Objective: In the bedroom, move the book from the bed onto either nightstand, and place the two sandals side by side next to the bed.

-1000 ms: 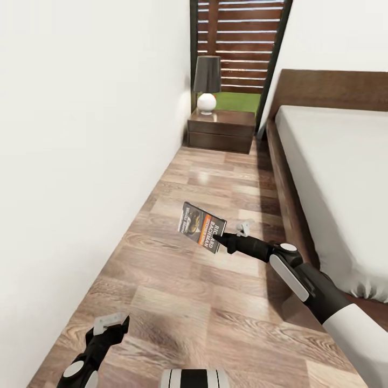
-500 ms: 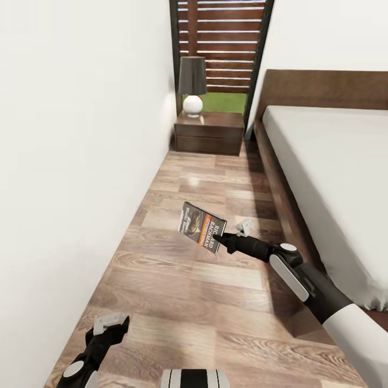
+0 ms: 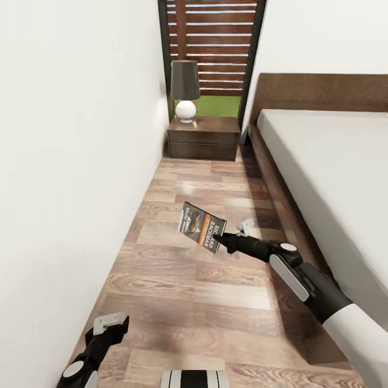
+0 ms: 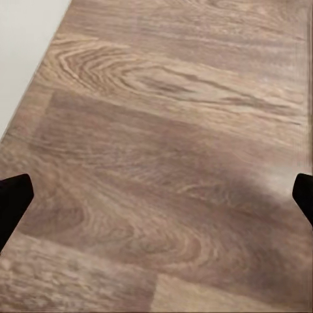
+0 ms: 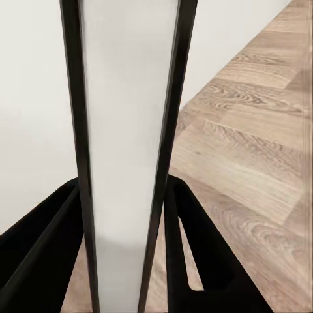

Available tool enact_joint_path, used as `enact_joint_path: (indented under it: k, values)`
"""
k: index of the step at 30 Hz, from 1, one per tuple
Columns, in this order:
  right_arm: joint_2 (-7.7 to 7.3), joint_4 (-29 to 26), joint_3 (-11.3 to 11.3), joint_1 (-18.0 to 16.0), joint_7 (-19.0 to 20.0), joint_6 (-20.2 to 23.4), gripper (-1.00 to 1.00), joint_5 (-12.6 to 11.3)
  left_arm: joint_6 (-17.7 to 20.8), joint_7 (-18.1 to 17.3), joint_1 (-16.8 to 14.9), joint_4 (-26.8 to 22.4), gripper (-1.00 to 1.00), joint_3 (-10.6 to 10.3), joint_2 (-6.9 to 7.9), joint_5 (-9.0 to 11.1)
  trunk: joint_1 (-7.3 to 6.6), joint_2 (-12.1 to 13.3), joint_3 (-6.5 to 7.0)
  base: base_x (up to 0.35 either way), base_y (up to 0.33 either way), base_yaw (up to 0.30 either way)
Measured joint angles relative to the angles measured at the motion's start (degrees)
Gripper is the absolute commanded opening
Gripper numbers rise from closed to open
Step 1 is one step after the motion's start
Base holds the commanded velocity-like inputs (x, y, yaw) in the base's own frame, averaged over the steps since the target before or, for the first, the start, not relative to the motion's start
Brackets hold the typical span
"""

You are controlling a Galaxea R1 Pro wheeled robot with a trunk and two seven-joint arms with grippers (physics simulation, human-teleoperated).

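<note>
Nearest, low at the left of the head view, the left gripper (image 3: 110, 322) hangs over bare wood-plank floor (image 3: 178, 302). In the left wrist view its dark fingertips (image 4: 13, 199) sit at opposite edges with only floor between them, so its jaws are spread apart and hold nothing.

A little farther out, the right gripper (image 3: 223, 237) reaches forward from the right. Its jaws are closed on the book (image 3: 202, 227), a thin paperback with an orange band and white lettering, held above the floor and tilted. The right wrist view looks along the book's pale page edge (image 5: 127, 150), pinched between the dark fingers (image 5: 195, 261).

Compared with a second ago, the arms and book sit at the same spot in the head view, while the room has slid leftward and the window end looks slightly nearer. The camera has moved, not the things. I judge the robot is carrying the book down the aisle and lining up on the nightstand.

To the right runs the bed (image 3: 328, 167), with a pale mattress and dark frame. To the left is a white wall (image 3: 70, 161). The aisle between them is narrow.

Farthest, the nightstand (image 3: 203, 138) stands against the glass. A lamp (image 3: 185, 90) takes its left part, so the book will likely need the bare right side.
</note>
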Motion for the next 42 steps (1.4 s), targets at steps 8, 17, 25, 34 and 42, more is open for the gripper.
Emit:
enact_joint_path:
  k: [8,17,25,34,42]
  values:
    - [0.0,-0.01,0.0,0.0,-0.04,0.03,-1.0,0.0,0.0,0.03,-0.01,0.02,1.0,0.0,0.02,-0.06,0.0,0.0,0.63,0.331,-0.083,-0.162]
    - [0.01,0.01,0.01,0.0,-0.03,0.0,-1.0,0.02,-0.01,-0.02,-0.01,0.0,1.0,0.0,0.03,-0.06,0.0,0.0,1.15,0.332,-0.041,-0.106]
    - [0.01,0.02,0.01,-0.01,-0.03,-0.01,-1.0,0.04,-0.01,-0.03,0.0,0.0,1.0,0.0,0.03,-0.06,0.0,0.0,1.19,0.333,-0.001,-0.006]
    - [0.01,0.01,0.0,-0.01,-0.07,0.01,-1.0,0.03,-0.01,-0.03,0.0,0.0,1.0,0.0,0.03,-0.06,0.0,0.0,1.2,0.333,0.0,0.0]
    - [0.01,0.02,-0.02,0.0,-0.04,0.0,-1.0,0.04,-0.01,-0.03,0.0,0.0,1.0,-0.01,0.03,-0.06,0.0,0.0,1.2,0.333,0.0,0.0]
